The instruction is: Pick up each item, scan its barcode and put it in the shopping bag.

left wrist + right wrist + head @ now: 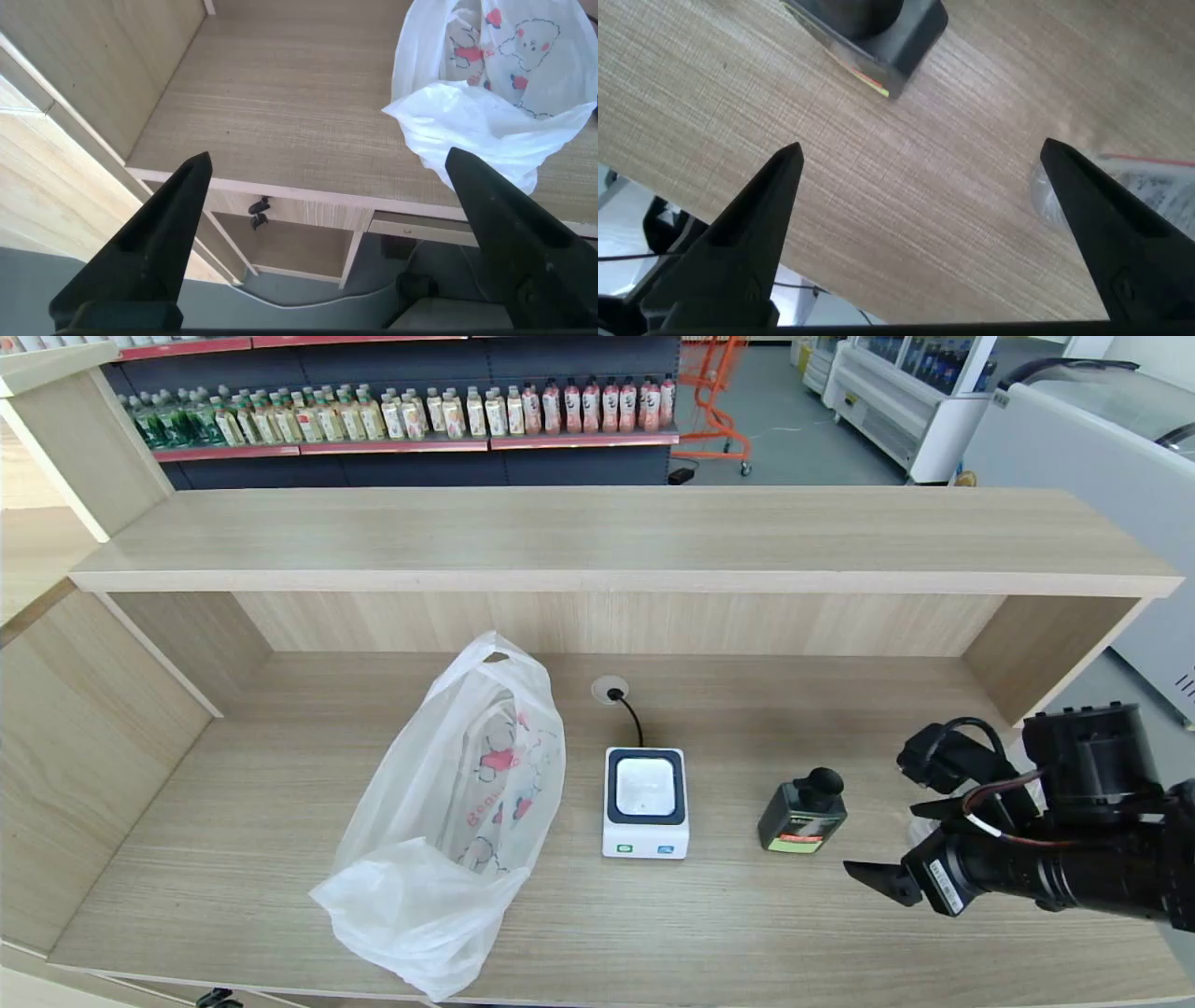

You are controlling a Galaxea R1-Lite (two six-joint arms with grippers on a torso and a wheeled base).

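The small dark bottle [803,817] stands upright in the right half of the desk [233,896], between the scanner [646,801] and the spread right jaws. The left jaws, also spread, hang off the front edge by the shopping bag [457,821]. The bottle looks rigid, light and smooth, perhaps slippery, so pinch the flat body below the cap, leaving the label free.
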